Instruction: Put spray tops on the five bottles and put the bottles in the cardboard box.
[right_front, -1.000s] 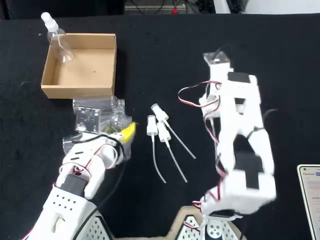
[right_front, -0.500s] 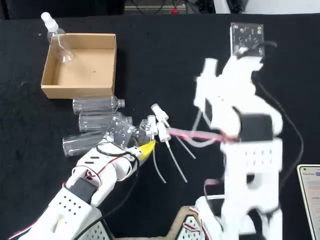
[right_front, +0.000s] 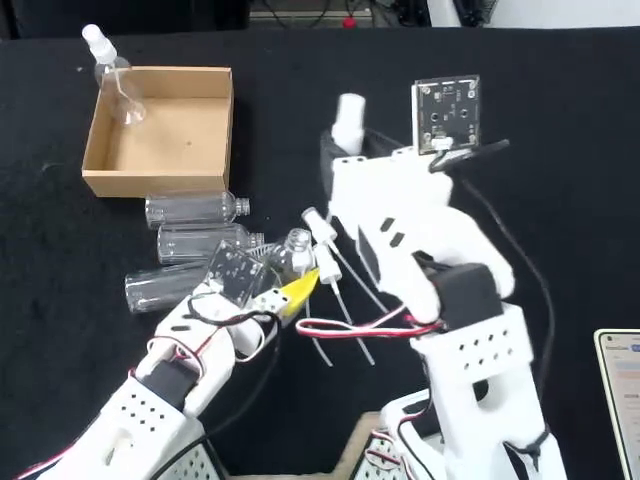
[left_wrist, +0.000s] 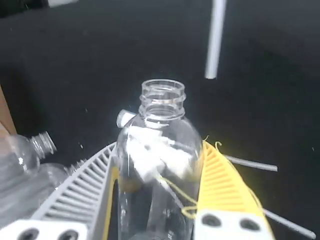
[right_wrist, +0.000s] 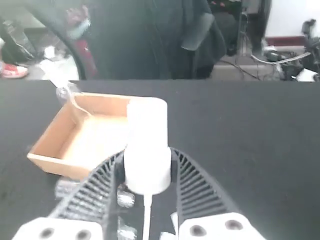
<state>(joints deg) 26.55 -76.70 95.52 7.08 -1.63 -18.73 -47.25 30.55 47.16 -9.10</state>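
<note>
My left gripper (right_front: 283, 278) is shut on a clear open-necked bottle (right_front: 296, 245), held nearly upright between its grey and yellow fingers (left_wrist: 220, 175). The bottle's mouth (left_wrist: 163, 90) is bare. My right gripper (right_front: 345, 140) is shut on a white spray top (right_front: 349, 110), above and a little beyond the bottle. Its dip tube (left_wrist: 215, 40) hangs beside the mouth. The cardboard box (right_front: 160, 175) stands at the far left, with one capped bottle (right_front: 112, 75) leaning at its far corner. Three more bottles (right_front: 195, 209) lie in front of the box.
Loose spray tops (right_front: 320, 226) with long tubes (right_front: 350, 330) lie on the black table between the arms. A phone or tablet (right_front: 620, 390) lies at the near right edge. In the right wrist view, the box (right_wrist: 55, 145) is ahead, beyond the held spray top (right_wrist: 146, 150).
My left gripper has taken a bottle from the row and carried it right, raising it upright. My right arm has swung left with the spray top to above the bottle.
</note>
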